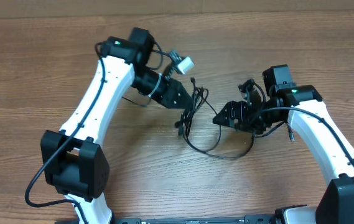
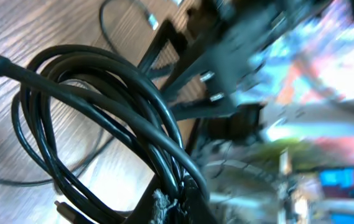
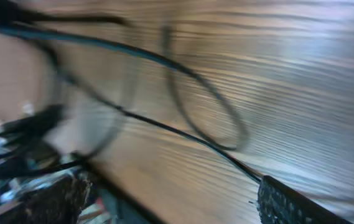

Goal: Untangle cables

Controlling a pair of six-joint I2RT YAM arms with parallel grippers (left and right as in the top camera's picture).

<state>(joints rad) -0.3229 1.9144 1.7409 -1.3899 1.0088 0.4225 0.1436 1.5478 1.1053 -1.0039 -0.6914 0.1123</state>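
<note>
Middle of the table (image 1: 52, 62) | cables (image 2: 114, 74) sit bunched, one loose loop lies nearer | left gripper (image 1: 187, 104) pinches the bunch tight | right gripper (image 1: 220, 118) fingers spread wide, holding nothing | job looks barely begun, most untangling left

You are looking down on a wooden table (image 1: 27, 68), its brown grain running left to right across the overhead view. Soft, even light is falling on it and casting only faint shadows. A paler band (image 1: 226, 5) is showing along the far edge. In the right wrist view a cool sheen is lying across the boards.
</note>
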